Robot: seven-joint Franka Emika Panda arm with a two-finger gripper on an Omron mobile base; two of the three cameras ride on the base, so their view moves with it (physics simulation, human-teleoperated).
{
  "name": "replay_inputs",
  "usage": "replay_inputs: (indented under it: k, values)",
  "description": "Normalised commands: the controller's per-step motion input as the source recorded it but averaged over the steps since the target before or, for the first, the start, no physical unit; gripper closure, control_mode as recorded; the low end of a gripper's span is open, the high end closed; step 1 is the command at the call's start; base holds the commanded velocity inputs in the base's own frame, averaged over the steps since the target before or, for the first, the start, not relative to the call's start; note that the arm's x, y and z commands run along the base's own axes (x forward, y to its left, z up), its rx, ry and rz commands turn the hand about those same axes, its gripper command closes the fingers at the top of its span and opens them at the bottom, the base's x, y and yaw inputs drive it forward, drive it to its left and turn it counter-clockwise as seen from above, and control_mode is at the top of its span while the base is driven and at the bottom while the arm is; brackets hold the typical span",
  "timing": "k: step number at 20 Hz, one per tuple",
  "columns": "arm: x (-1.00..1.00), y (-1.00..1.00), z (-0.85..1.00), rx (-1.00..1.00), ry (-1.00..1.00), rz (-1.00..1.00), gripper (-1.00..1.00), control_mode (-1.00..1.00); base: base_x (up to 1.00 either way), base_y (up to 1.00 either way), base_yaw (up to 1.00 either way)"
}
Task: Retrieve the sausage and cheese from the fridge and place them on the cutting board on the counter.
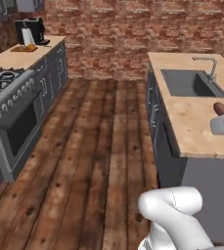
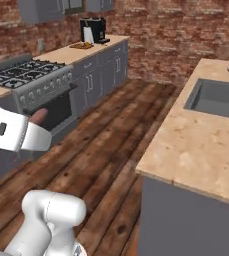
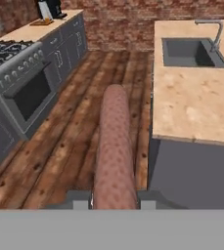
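Wooden flooring is running between 2 counter runs. Nearest, the gripper is clamping its jaws on the sausage, lengthwise for transport. Farthest, the cutting board is waiting on the counter beyond the stove.

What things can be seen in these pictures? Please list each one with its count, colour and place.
sausage: one, reddish brown, held lengthwise in the gripper, above the floor
cutting board: one, brown, on the far counter beside the coffee machine
counter: one, beige top with grey fronts, far left beyond the stove
coffee machine: one, black, at the far end of that counter
stove: one, grey with dark oven door, left side
island counter: one, beige top on grey base, right side
sink: one, grey, set in the island
tap: one, silver, behind the sink
floor: brown wooden planks
wall: red brick, at the back
gripper: one, grey fingers, shut on the sausage
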Motion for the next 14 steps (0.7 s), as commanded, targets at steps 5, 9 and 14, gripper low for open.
replay_inputs:
  k: [5, 9, 14]
  values:
    - [0.0, 0.0, 0.0, 0.0, 0.0, 0.0, 1.0, 1.0, 1.0, 0.71, -0.25]
    - [0.0, 0.0, 0.0, 0.0, 0.0, 0.0, 1.0, 1.0, 1.0, 0.48, -0.15]
    - [0.0, 0.0, 0.0, 0.0, 0.0, 0.0, 1.0, 1.0, 1.0, 0.46, -0.1]
